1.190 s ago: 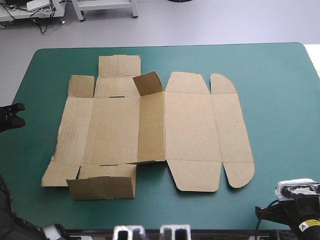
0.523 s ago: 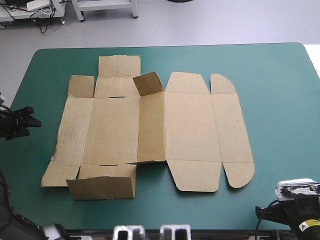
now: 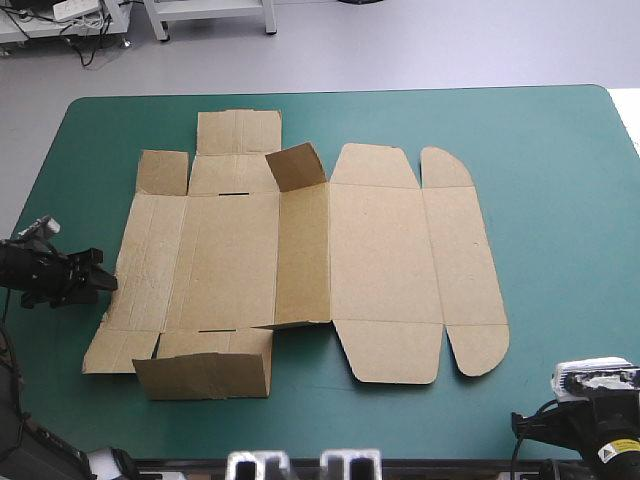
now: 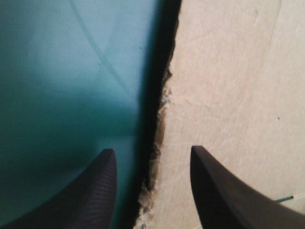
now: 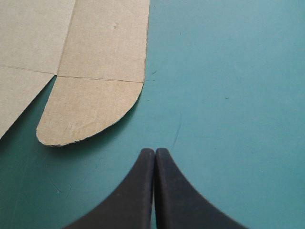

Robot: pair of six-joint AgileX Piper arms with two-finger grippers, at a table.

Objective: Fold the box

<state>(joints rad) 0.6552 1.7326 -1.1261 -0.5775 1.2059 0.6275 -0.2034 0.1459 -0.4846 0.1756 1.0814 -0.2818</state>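
The high camera sits above and behind the robot, facing forward and down. The whole bench [image 3: 560, 150] fills its view, and the entire box [image 3: 380, 250] is in sight.

The left wrist camera looks steeply down along the left end effector [image 4: 152, 149], very close to the board by the bench's left edge. It shows only the box's ragged left edge and a strip of teal-green cover [image 4: 57, 71]. The high view shares that edge.

The right wrist camera looks down along the right end effector [image 5: 155, 150] from farther off, facing the far edge. It shares the rounded flap [image 5: 90, 109] nearest the near right corner with the high view.
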